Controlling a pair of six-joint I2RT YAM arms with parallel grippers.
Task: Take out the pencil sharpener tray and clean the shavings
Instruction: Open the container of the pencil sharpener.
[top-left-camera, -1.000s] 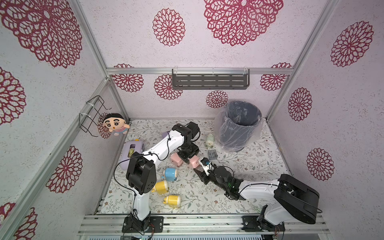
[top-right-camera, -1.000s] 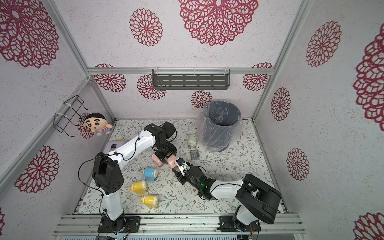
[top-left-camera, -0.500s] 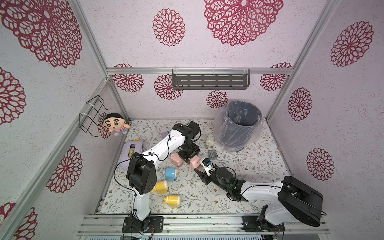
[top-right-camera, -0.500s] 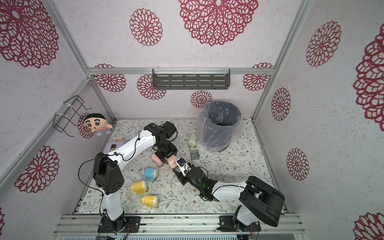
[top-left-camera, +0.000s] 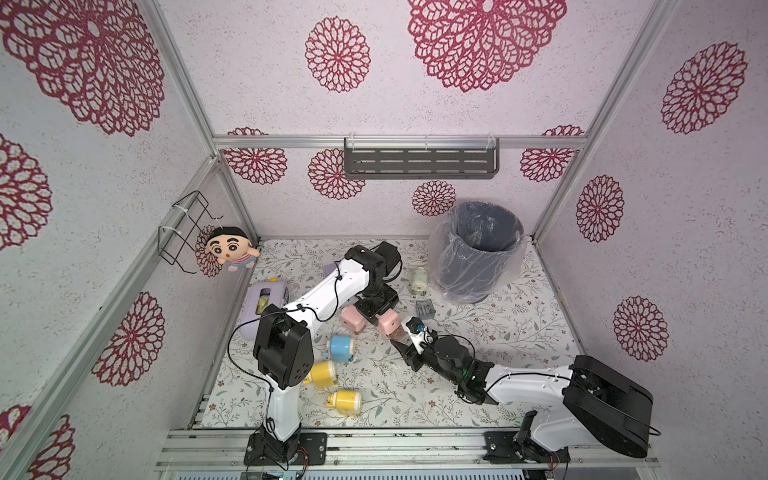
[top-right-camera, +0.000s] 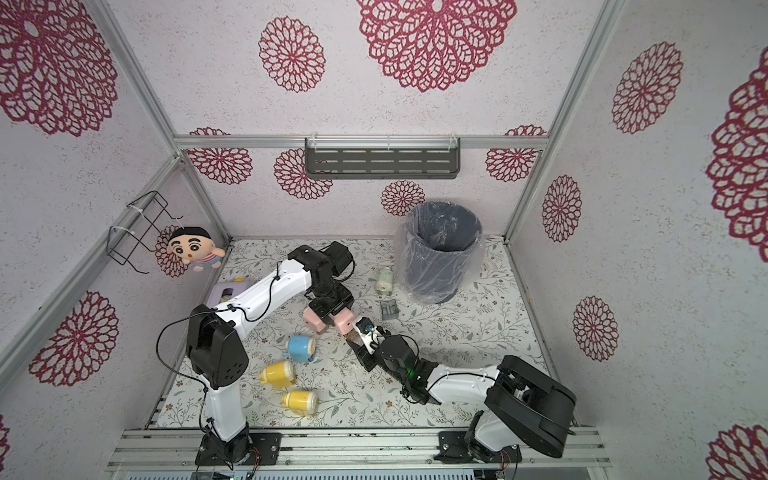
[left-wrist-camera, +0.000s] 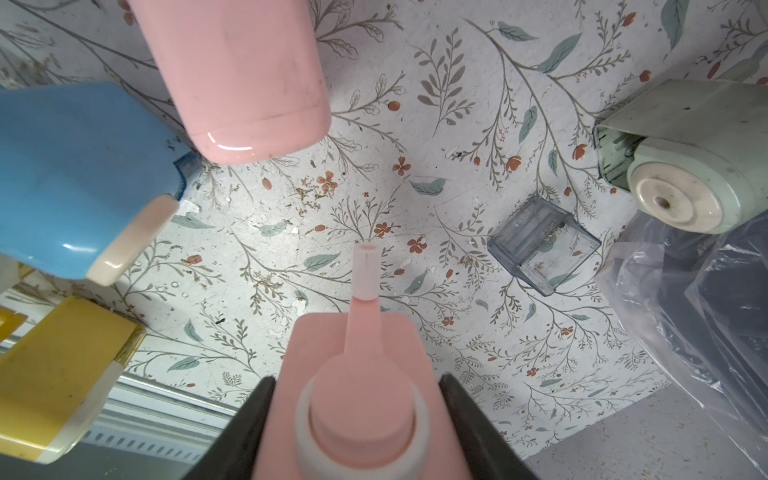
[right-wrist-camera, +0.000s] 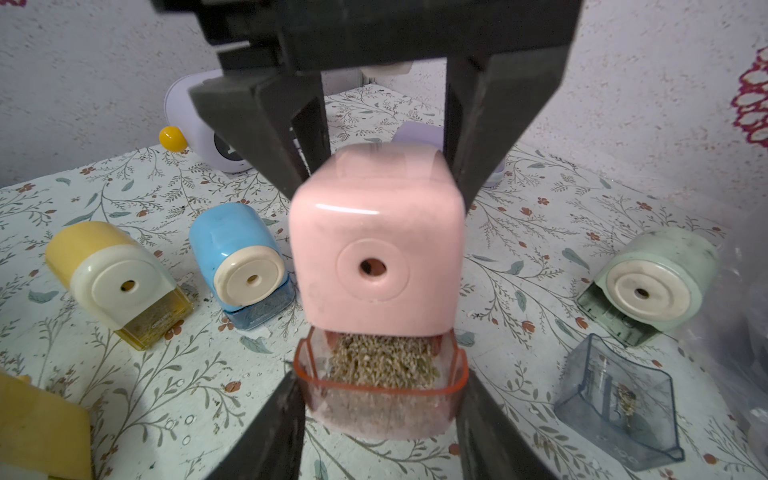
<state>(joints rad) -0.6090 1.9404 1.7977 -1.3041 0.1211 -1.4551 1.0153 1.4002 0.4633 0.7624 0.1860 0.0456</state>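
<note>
I am clamping my right gripper on the tray, one finger pressing on each side wall. The tray is sticking partway out from the bottom of the pink sharpener. The shavings are lying heaped inside it, a tan-brown mass filling the gap between the tray's front rim and the sharpener's body.

Just beyond, I am squeezing my left gripper on the pink sharpener from above, a finger on each flank, its crank pointing away from my left wrist. In both top views my two grippers are meeting near the middle of the mat. I am holding the pink sharpener clear of the mat. A few brown crumbs are lying scattered on the mat below my left wrist.

A second pink one is standing just beside the held sharpener, on my left. Nearer my left arm's base, a blue sharpener and two yellow sharpeners are standing upright.

Past my right gripper, a clear, nearly empty tray is sitting on the mat. Beyond it a green sharpener is standing near the bin. The bin is standing upright at the back, lined with clear plastic.
</note>
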